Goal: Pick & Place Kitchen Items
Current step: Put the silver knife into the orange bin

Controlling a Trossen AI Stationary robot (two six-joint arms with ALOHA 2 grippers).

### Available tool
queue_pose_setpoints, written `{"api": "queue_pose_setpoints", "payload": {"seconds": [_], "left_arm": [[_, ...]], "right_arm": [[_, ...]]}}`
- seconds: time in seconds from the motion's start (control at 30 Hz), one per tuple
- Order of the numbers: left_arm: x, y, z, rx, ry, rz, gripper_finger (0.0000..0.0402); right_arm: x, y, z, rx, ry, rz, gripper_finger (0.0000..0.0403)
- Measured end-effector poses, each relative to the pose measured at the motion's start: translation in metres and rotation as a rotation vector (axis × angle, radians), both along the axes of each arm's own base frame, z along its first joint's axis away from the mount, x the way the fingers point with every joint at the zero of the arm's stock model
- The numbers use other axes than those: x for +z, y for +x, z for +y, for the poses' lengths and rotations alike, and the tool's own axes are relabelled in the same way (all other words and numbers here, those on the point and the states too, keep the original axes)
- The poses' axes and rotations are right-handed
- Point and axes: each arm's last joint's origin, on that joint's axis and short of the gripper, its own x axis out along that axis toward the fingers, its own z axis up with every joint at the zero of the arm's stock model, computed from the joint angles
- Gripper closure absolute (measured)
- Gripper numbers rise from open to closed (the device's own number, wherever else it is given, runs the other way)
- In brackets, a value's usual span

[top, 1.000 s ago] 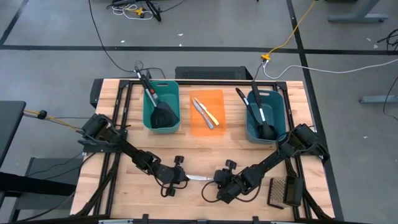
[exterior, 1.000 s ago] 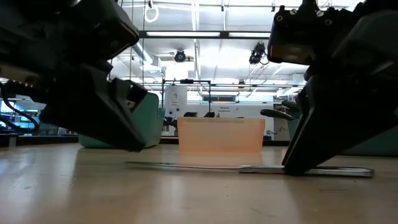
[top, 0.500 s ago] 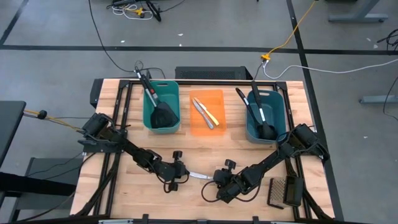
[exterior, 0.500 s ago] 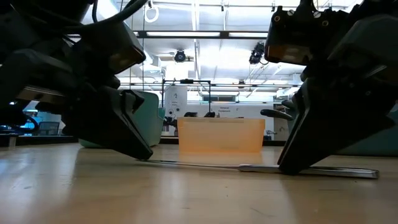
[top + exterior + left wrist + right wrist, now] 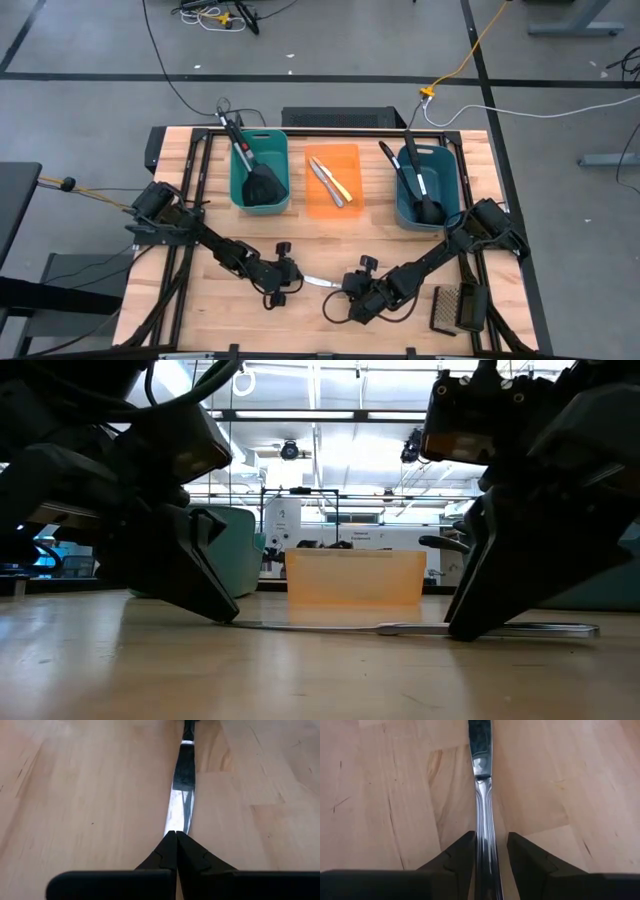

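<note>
A silver table knife (image 5: 322, 281) lies on the wooden table near its front edge, blade toward the left. It shows in the low view (image 5: 420, 627) too. My left gripper (image 5: 292, 279) is shut, with its fingertips at the blade's tip. My right gripper (image 5: 350, 292) is part open around the knife's handle. A teal tub (image 5: 243, 190) holds a black slotted spatula (image 5: 262, 185). An orange tub (image 5: 350, 158) holds a silver and a pale yellow knife (image 5: 330, 181). A blue tub (image 5: 447, 180) holds black long-handled ladles (image 5: 420, 190). My left gripper's shut fingertips (image 5: 176, 840) meet the tip of the knife's blade (image 5: 178, 822), slanting down from the table's left, in line with the blade. Whether they pinch or only touch the tip, I cannot tell. The blade tip is at the table top (image 5: 245, 624). My right gripper has the knife's handle (image 5: 485, 827) between its two fingers (image 5: 462, 852), close to where the handle joins the blade. The fingers slant down from the table's right and lie along the handle. The handle's free end (image 5: 585, 628) sticks out behind them, just over the table.
A metal grater lies at the front right corner. The three tubs stand in a row across the table's far half. Bare wood lies between the tubs and the grippers.
My left gripper has gone down and toward the table's right, until its fingertips reached the knife's blade tip. The knife has shifted slightly along the table, and its handle end now sits a little higher in the low view. My right gripper has stayed on the handle.
</note>
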Motion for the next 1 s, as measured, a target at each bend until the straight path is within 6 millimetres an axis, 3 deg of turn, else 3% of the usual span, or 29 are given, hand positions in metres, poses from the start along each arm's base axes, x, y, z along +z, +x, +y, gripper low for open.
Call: {"api": "queue_pose_setpoints", "payload": {"seconds": [0.43,1.0], "left_arm": [[-0.001,-0.001,0.001,0.016,-0.008,0.010,0.0397],[-0.002,-0.001,0.001,0.011,-0.003,0.017,0.0397]], "right_arm": [[0.020,-0.010,-0.001,0.019,0.190,0.142,0.0275],[0.019,-0.020,0.002,0.006,0.272,0.274,0.0275]]}}
